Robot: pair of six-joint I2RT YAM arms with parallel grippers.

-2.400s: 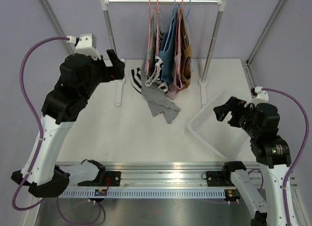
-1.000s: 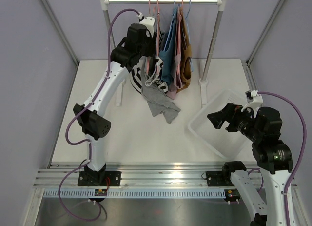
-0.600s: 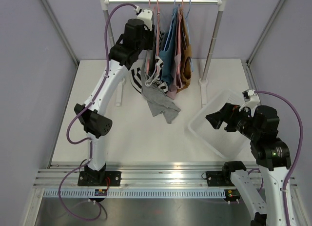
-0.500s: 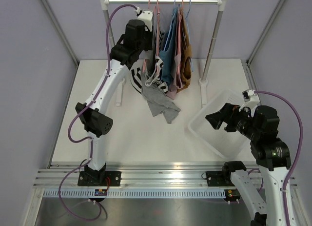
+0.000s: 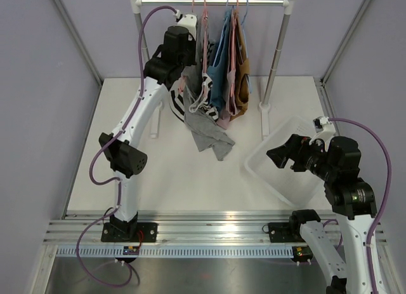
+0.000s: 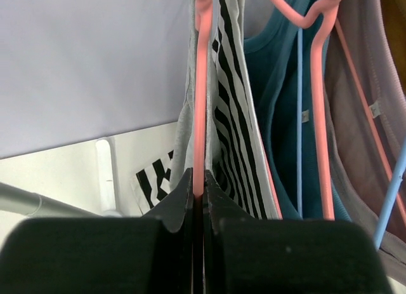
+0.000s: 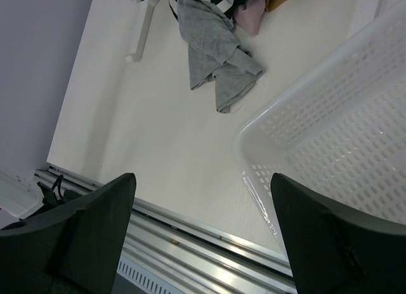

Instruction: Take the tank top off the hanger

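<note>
Several tank tops hang on hangers from the rail point(image 5: 171, 1) at the back. My left gripper point(image 5: 190, 37) point(image 6: 198, 180) is shut on the arm of the leftmost pink hanger point(image 6: 200, 84) point(image 5: 195, 14). Grey fabric point(image 6: 184, 129) lies along that arm's left side, and a black-and-white striped tank top point(image 6: 231, 116) point(image 5: 179, 103) lies just to its right. A grey tank top point(image 5: 206, 132) point(image 7: 212, 46) trails down onto the table. My right gripper point(image 5: 276, 155) point(image 7: 203, 199) hangs open above the table's near right part, with nothing between its fingers.
A white perforated basket point(image 5: 279, 173) point(image 7: 254, 173) sits at the right, under my right arm. Teal point(image 6: 279, 116), pink and mustard point(image 5: 243, 72) tops hang further right on the rail. The rack's posts point(image 5: 274, 53) and feet point(image 5: 154, 119) stand on the table.
My left arm has swung from the table's left side up to the rack, and its jaws have closed on the pink hanger. The right gripper has edged slightly left.
</note>
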